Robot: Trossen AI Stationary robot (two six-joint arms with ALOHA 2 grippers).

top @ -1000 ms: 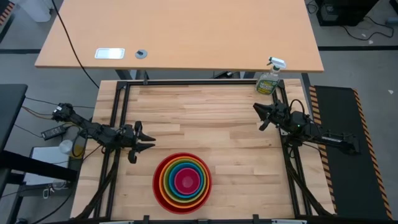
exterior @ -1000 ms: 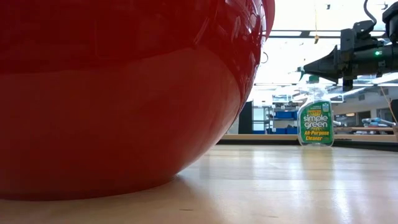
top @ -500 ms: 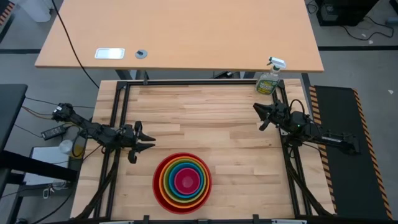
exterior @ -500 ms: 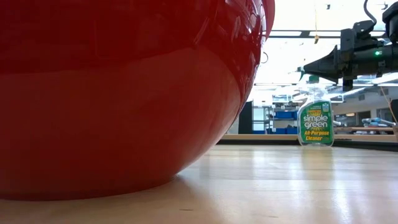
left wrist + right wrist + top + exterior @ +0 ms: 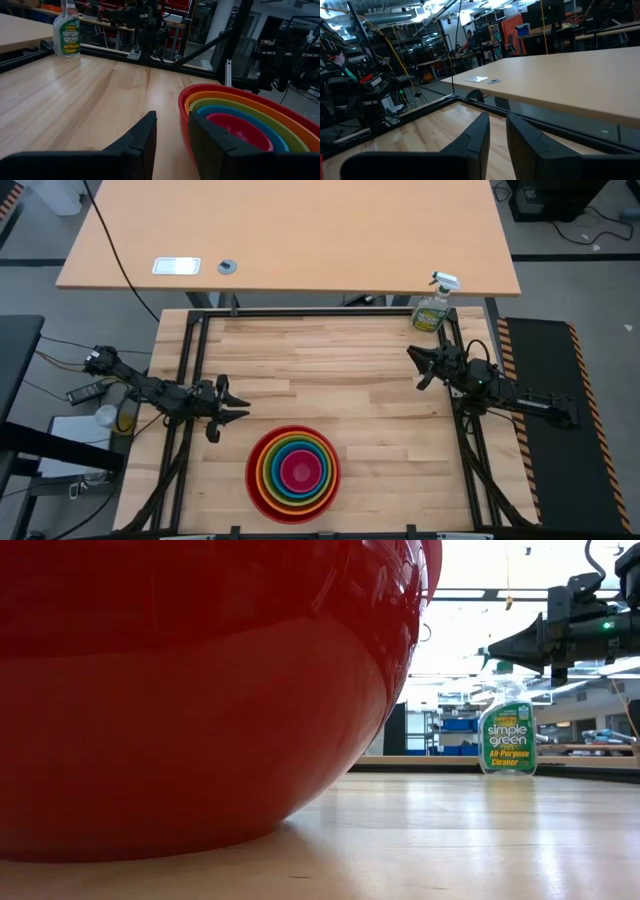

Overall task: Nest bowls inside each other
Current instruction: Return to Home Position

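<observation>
The bowls [image 5: 293,472] stand nested in one stack near the table's front edge. The red bowl [image 5: 254,480] is outermost and rests on the wood by its base. Orange, green and blue follow inward, with the pink bowl [image 5: 299,470] in the middle. In the low view the red bowl's wall [image 5: 200,690] fills the left. My left gripper [image 5: 245,416] hovers level at the table's left side, just left of and beyond the stack [image 5: 235,117]. It is partly open on nothing. My right gripper [image 5: 410,352] hovers level at the right side, shut [image 5: 497,117] and empty.
A green spray bottle [image 5: 433,308] stands at the table's far right corner, close behind my right gripper [image 5: 485,652]. A black frame [image 5: 190,340] runs along the table's sides. A larger desk [image 5: 290,240] lies beyond the far edge. Bare wood [image 5: 330,370] spans the table's middle.
</observation>
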